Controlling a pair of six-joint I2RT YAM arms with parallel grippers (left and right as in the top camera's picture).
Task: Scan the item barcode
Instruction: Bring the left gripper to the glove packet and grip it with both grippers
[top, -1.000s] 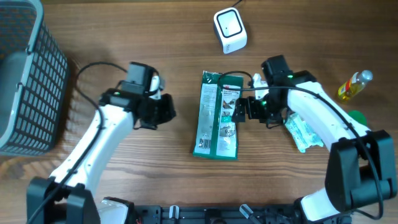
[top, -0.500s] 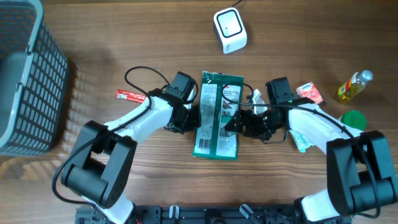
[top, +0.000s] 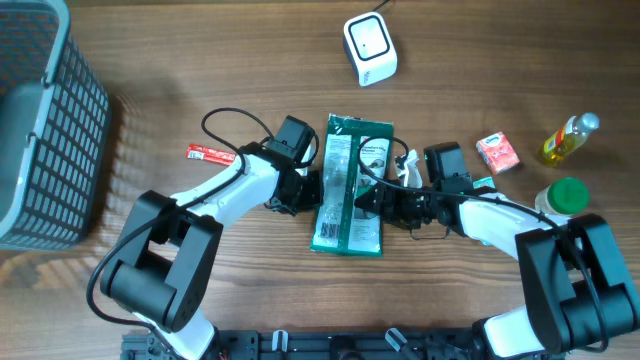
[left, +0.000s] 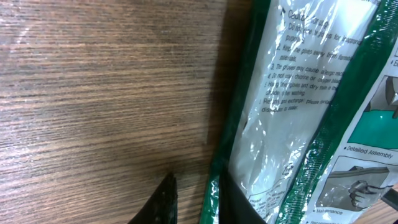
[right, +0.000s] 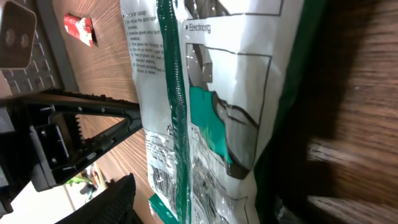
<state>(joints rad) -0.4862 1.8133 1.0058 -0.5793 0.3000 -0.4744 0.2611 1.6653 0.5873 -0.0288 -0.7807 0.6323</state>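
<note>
On the wooden worktop (top: 200, 60), the grey mesh basket (top: 75, 150) at 9 o'clock has no part in this step and is best left alone. The green-and-white packet (top: 350, 185) lies flat at the centre, its length running from 12 to 6 o'clock. The white scanner (top: 370, 48) stands well apart at the packet's 12 o'clock.

The step in hand looks like a two-sided pickup. The left hand (top: 308, 190) sits at the packet's 9 o'clock edge with the green border between its fingers; whether it pinches the film I cannot tell. The right hand (top: 380, 203) is at the 3 o'clock edge, fingers apart, with the packet's side between them and not visibly squeezed.

To do this well, both hands should bite the sealed border rather than the loose clear film, which is likely to slip and crumple. They should lift level and together so the packet stays taut. The barcode (top: 325, 233) appears to sit at the 7 o'clock corner, face up. The packet will probably need tilting toward the scanner, with neither hand covering that corner.

Readable on the packet are "Detailed Assembly" beside a line drawing and a heading beginning "Electro". A block of usage instructions is only partly readable. The red carton (top: 497, 152), yellow bottle (top: 568, 138) and red sachet (top: 210, 153) show nothing legible.
</note>
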